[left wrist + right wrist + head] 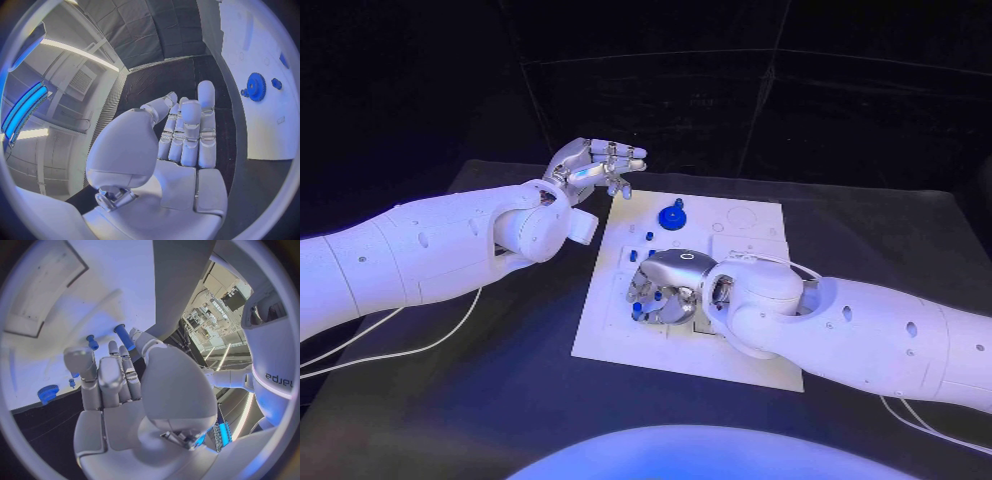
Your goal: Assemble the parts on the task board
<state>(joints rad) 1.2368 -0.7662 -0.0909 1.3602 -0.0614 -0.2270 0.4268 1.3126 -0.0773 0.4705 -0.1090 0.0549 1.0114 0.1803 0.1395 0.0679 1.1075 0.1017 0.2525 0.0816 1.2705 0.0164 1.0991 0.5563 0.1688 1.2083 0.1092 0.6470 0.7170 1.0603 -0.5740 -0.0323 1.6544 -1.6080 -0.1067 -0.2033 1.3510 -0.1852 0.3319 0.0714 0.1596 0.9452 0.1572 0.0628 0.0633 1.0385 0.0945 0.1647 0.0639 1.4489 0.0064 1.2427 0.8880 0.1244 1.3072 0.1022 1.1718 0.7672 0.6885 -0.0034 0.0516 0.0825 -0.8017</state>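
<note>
Our right robot hand, mid-frame on the task board, hovers near a blue peg; misalignment could jam it. Left robot hand spread, upper left.

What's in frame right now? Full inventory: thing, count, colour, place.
task board: one, white, middle of the black table.
gear: one, blue, toothed disc on the board's far part, also seen in the left wrist view.
small parts: several, blue, on the board's left part near the right hand, including pegs; exact count unclear.
table: one, black, under the board.
cables: white, trailing on the table beside each arm.
left hand: silver, raised off the board's far left corner, fingers apart, holding nothing.
right hand: silver, down over the board's left part by the pegs; whether it holds anything is unclear.
</note>
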